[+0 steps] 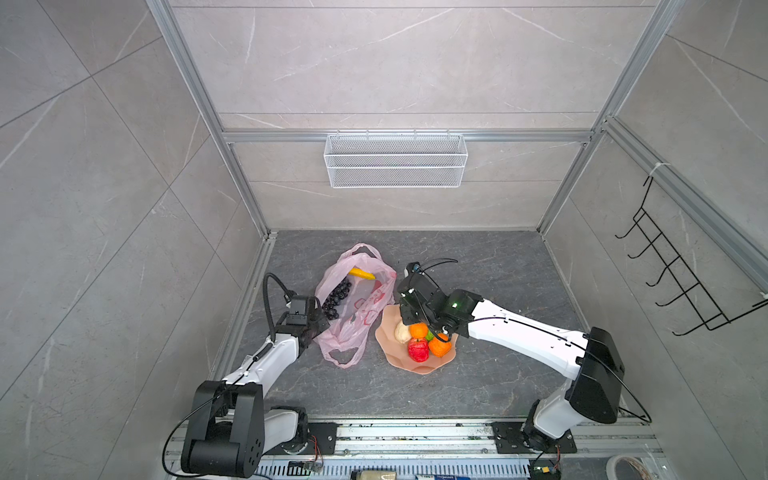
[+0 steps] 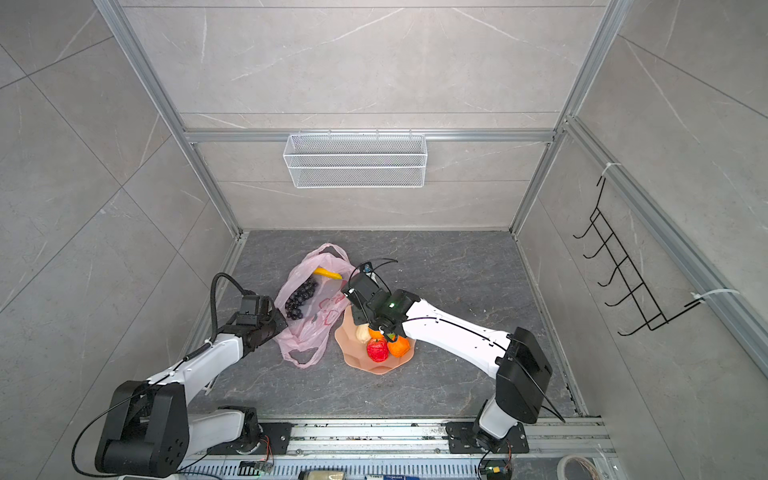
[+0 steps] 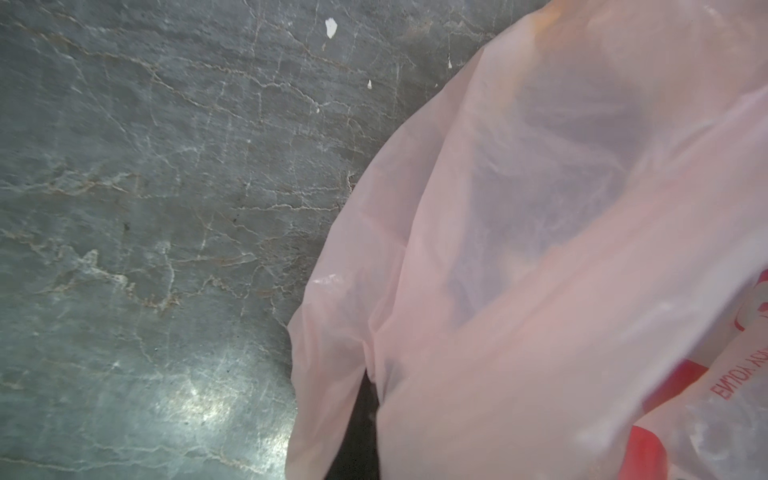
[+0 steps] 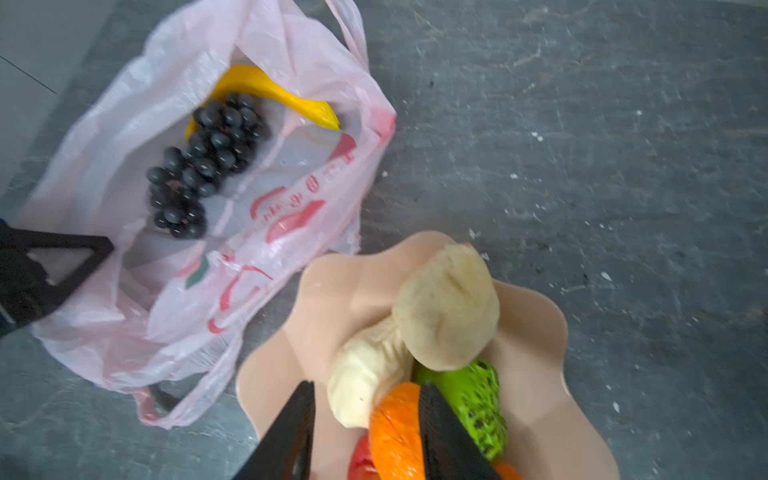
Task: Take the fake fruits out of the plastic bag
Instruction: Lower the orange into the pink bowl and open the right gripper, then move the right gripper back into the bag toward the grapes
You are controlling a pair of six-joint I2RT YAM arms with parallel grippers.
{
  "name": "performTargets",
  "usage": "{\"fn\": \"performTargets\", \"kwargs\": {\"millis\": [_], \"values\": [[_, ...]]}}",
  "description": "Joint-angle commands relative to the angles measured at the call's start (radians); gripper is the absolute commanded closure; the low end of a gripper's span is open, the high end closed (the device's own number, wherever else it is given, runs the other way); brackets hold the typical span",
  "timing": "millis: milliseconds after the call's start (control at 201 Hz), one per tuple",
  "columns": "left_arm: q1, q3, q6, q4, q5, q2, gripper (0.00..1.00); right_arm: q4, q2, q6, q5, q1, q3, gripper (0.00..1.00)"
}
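The pale-pink plastic bag (image 1: 357, 307) (image 4: 249, 249) lies open on the dark floor. A yellow banana (image 1: 362, 274) (image 4: 270, 91) and a dark grape bunch (image 1: 336, 300) (image 4: 203, 162) lie inside it. My left gripper (image 1: 318, 330) is shut on the bag's near left edge, and bag film (image 3: 540, 249) covers its jaws. My right gripper (image 4: 369, 385) hangs open over the peach plate (image 1: 399, 357). An orange (image 4: 395, 432) lies on the plate below the fingers, clear of both. Also on the plate are two cream lumpy fruits (image 4: 449, 307), a green fruit (image 4: 478, 395), a red apple (image 1: 418, 350) and a second orange (image 1: 439, 347).
A white wire basket (image 1: 395, 160) hangs on the back wall. On the right wall is a black hook rack (image 1: 681, 270). An aluminium rail (image 1: 249, 299) runs along the floor's left edge, close to the left arm.
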Motion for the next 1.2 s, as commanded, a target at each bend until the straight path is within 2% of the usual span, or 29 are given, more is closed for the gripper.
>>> {"fn": "performTargets", "kwargs": {"millis": [0, 110, 184, 468, 717, 861, 986, 1190], "values": [[-0.002, 0.038, 0.028, -0.037, -0.064, -0.038, 1.00, 0.005, 0.122, -0.066, -0.063, 0.007, 0.125, 0.55], [0.004, 0.035, 0.006, -0.076, -0.145, -0.079, 1.00, 0.004, 0.250, -0.089, -0.142, 0.007, 0.258, 0.55], [0.025, 0.020, -0.007, -0.084, -0.159, -0.112, 1.00, -0.005, 0.356, -0.098, -0.200, 0.011, 0.363, 0.55], [0.089, -0.003, -0.086, -0.167, -0.253, -0.169, 1.00, -0.157, 0.699, -0.111, -0.263, 0.030, 0.741, 0.55], [0.086, 0.015, -0.021, -0.115, -0.141, -0.112, 1.00, -0.194, 0.855, -0.190, -0.114, 0.025, 0.930, 0.54], [0.065, 0.034, 0.020, -0.079, -0.074, -0.054, 1.00, -0.250, 0.970, -0.236, -0.029, 0.007, 1.097, 0.54], [0.023, 0.069, 0.043, -0.084, -0.081, 0.005, 1.00, -0.319, 1.054, -0.242, -0.013, -0.007, 1.226, 0.51], [-0.004, 0.112, 0.031, -0.122, -0.108, 0.080, 1.00, -0.299, 1.068, -0.241, 0.049, -0.027, 1.228, 0.40]]}}
